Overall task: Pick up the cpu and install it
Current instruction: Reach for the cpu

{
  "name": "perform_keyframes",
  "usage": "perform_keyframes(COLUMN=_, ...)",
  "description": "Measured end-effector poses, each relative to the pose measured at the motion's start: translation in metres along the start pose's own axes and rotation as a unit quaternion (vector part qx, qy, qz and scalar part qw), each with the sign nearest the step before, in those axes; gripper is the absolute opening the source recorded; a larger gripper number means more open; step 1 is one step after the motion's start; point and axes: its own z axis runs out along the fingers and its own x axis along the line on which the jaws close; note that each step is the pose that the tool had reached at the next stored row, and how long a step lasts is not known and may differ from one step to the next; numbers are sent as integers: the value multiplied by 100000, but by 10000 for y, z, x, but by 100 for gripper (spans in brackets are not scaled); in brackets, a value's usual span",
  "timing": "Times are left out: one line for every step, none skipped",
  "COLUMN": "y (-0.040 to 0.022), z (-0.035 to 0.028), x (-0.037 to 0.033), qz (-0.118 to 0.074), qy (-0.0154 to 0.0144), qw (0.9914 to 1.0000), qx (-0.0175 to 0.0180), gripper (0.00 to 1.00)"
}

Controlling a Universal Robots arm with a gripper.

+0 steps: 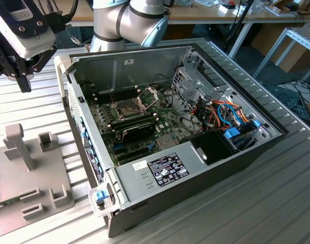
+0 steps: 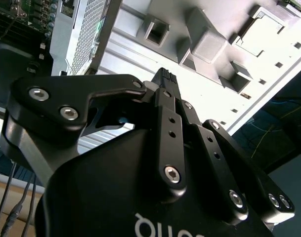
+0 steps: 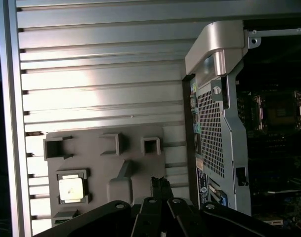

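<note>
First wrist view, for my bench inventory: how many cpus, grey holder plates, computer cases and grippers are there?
cpu: 1
grey holder plate: 1
computer case: 1
gripper: 1
Total: 4

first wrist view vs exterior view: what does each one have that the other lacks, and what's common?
First wrist view: the cpu, flat in a square holder on the grey tray. Exterior view: the arm's silver joint and the coloured cables inside the case. Shared: tray, case, open socket and the gripper, shut and holding nothing.
</note>
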Motion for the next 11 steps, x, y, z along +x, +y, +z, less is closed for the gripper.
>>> perform_keyframes(y=0, z=0, x=2, qz=0, qy=-2, qw=100000, qx=-1, gripper=11)
perform_keyframes(y=0, z=0, x=6, qz=1, qy=1, qw=100000, qx=0, gripper=11)
perform_keyframes(y=-1, z=0, x=8, qz=2, qy=3, qw=100000, qx=2, gripper=11)
perform_keyframes(y=-1, z=0, x=13, qz=-1, qy=1, qw=100000, qx=-2, gripper=11)
perform_keyframes(y=-2, z=0, x=17, qz=1, qy=-3, qw=100000, qx=-1, gripper=11)
perform_keyframes(y=-2, z=-1, x=26, qz=2, qy=4, qw=100000, qx=2, gripper=11)
perform_keyframes(y=-3, z=-1, x=35, qz=1, qy=3, qw=100000, qx=0, gripper=11)
perform_keyframes(y=-3, z=-1, x=41, qz=-1, qy=3, qw=100000, qx=-1, gripper=11)
perform_keyframes(y=-4, z=-1, x=44, qz=-3, qy=0, qw=100000, qx=-1, gripper=11)
perform_keyframes(y=-4, z=-2, x=49, qz=-3, qy=3, qw=100000, qx=1, gripper=11)
perform_keyframes(y=-4, z=-2, x=53, qz=-1, qy=3, qw=100000, qx=3, gripper=11)
